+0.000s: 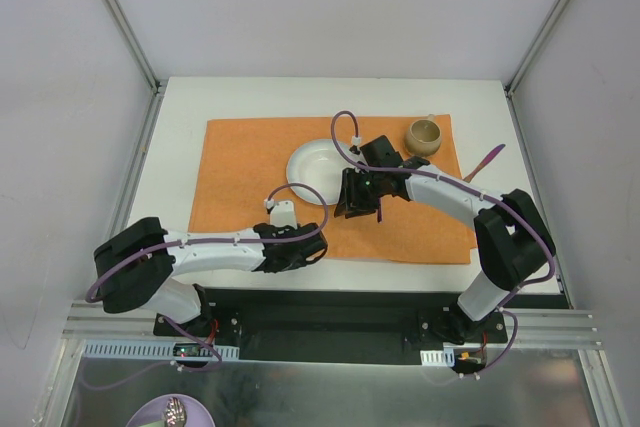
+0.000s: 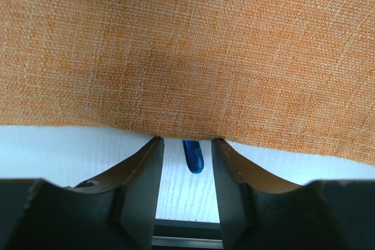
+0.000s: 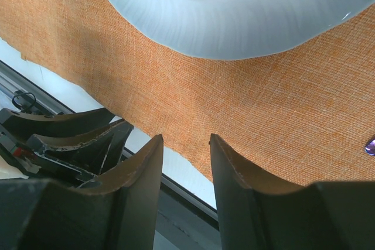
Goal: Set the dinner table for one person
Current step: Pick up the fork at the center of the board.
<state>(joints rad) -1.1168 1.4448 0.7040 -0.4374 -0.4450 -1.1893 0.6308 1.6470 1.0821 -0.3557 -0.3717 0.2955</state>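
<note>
**A:** Where is the dinner table?

**B:** The dinner table [image 1: 180, 152] is the white top with metal rails in the middle of the overhead view. Both arms are bolted at its near edge.

**A:** What lies on it?

**B:** An orange cloth placemat [image 1: 245, 172] covers its centre. A white plate [image 1: 310, 162] sits on the cloth, and a brown mug [image 1: 424, 135] stands at the cloth's far right corner. A purple utensil [image 1: 487, 161] lies tilted just beside the right hem.

**A:** And the right arm?

**B:** The right gripper [image 3: 186, 139] is over the cloth, just on the near side of the plate. Its fingers are spread, with orange weave, white table top and the dark table edge showing in the gap.

**A:** The left one?

**B:** The left gripper [image 2: 186, 140] has its fingertips at the near hem of the placemat. Its fingers are slightly apart. A thin blue tip [image 2: 193, 156] lies on the white top between them, its far end at the hem. It seems to touch neither finger, and I cannot tell what the blue thing is.

**A:** Anything off the table?

**B:** A lilac dish [image 1: 150, 415] holding a metal spoon [image 1: 176, 409] sits on the steel surface in front of the arm bases.
</note>
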